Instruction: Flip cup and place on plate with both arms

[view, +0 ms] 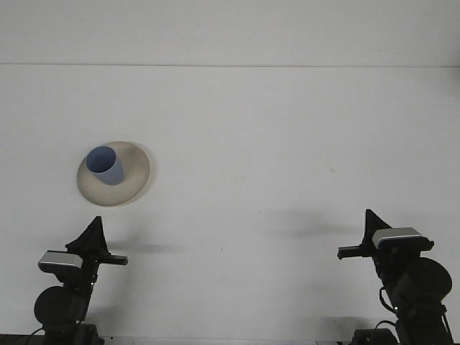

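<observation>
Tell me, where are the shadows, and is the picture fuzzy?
Front view: soft grey shadows lie on the white table beside the plate and on the inner sides of both arms; the blue cup looks slightly soft, with no glare.
</observation>
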`<action>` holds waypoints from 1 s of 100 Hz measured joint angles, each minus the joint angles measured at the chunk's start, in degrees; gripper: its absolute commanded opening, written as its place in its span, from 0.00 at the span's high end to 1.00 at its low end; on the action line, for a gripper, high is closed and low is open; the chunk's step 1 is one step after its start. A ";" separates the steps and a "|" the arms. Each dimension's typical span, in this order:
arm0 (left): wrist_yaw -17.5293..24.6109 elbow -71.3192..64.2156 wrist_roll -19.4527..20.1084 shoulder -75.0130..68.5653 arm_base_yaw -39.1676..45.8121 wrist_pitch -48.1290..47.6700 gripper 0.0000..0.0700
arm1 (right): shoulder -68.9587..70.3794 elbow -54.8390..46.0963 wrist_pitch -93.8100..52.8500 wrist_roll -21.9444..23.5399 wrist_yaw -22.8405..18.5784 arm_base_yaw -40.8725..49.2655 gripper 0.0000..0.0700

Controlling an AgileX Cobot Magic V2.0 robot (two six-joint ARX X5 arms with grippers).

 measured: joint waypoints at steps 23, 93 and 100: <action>0.00 -1.29 0.00 0.00 0.00 4.87 0.98 | -0.02 0.00 0.00 0.00 0.00 0.00 1.00; 0.00 -1.29 0.00 -0.04 0.00 6.25 0.98 | -0.02 0.00 0.00 0.00 0.00 0.00 1.00; 0.00 -1.29 0.00 -0.04 0.00 6.25 0.98 | 0.00 0.00 0.00 0.00 0.00 0.00 1.00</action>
